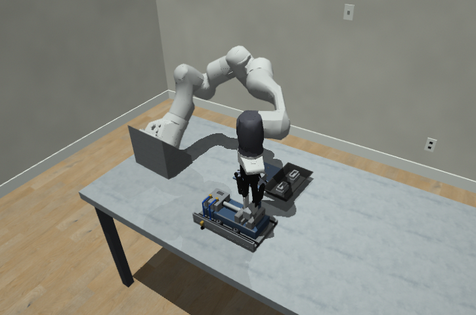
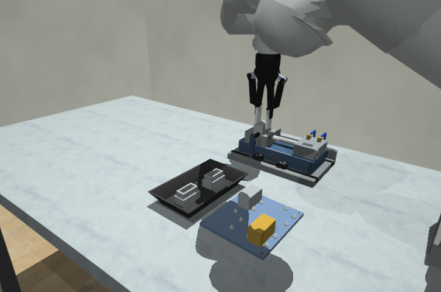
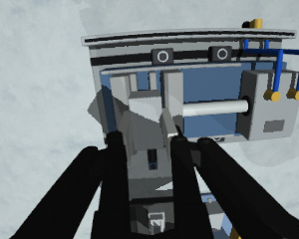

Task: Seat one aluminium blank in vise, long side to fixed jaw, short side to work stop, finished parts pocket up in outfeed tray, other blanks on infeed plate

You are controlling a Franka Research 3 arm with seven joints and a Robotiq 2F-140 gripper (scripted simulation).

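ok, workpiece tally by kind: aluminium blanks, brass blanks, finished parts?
Grey aluminium blanks: 2, one gripped by the gripper at the blue vise, one on the blue infeed plate
Yellow brass block blanks: 1
Grey pocketed finished parts: 2, in the black outfeed tray
Total: 5

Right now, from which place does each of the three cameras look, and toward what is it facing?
Top: high beyond the table's corner, facing down at the table, showing the whole arm and gripper above the vise.
Exterior: low by the table, facing the outfeed tray, infeed plate and vise; only part of the arm and the gripper show.
Wrist: on the gripper, facing straight down onto the vise; the black fingers show, shut on an aluminium blank.
All three share the vise.
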